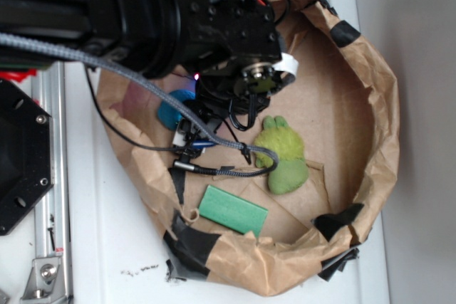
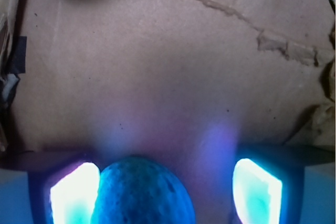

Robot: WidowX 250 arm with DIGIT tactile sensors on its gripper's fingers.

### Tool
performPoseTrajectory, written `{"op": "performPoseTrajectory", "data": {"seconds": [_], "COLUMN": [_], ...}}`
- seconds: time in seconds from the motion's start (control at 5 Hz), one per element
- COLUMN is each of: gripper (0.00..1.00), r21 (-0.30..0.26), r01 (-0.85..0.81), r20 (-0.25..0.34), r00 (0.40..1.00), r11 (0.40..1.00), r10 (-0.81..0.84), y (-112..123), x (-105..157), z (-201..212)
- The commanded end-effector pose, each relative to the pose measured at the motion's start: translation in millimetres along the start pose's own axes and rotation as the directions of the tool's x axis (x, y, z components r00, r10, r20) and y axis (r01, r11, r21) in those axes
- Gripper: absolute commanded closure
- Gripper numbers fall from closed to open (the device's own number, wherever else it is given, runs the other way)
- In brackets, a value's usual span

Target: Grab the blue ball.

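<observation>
The small teal-blue rubbery ball [image 2: 142,192] sits between the glowing fingers [image 2: 73,195], which stand apart, seemingly touching the left one, on brown paper [image 2: 168,66].

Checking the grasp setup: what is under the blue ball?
Brown paper lining lies around the blue ball, which sits between the open tool's glowing fingers. Its contact patch underneath is hidden.

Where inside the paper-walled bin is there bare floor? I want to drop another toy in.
Bare cardboard lies right of the green plush toy, up to the paper wall, and above the toy toward the top rim. A smaller strip sits between the green block and the plush. The left is crowded: the arm, cables and fingers surround the blue ball.
</observation>
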State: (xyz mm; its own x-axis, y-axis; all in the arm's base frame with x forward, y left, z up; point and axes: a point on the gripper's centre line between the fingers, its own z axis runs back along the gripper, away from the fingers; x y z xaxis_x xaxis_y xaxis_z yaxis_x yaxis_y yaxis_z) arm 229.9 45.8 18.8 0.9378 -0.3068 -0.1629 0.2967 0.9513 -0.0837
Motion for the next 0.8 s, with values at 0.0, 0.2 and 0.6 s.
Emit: {"op": "performPoseTrajectory", "data": {"seconds": [0.0,0.2,0.6], "gripper": [0.0,1.0,1.0], "r21": [-0.022,-0.017,-0.014], "r01": [-0.021,-0.028,-0.017], "r20": [-0.025,-0.031,-0.007], "r00": [0.999,0.999,1.0], "r11": [1.0,0.999,1.0], "r10": [0.021,0.027,0.017], "y": [18.4,16.7,10.3], "x": [-22.1,-27.7,-23.5], "z": [-3.8,1.8,15.3]}}
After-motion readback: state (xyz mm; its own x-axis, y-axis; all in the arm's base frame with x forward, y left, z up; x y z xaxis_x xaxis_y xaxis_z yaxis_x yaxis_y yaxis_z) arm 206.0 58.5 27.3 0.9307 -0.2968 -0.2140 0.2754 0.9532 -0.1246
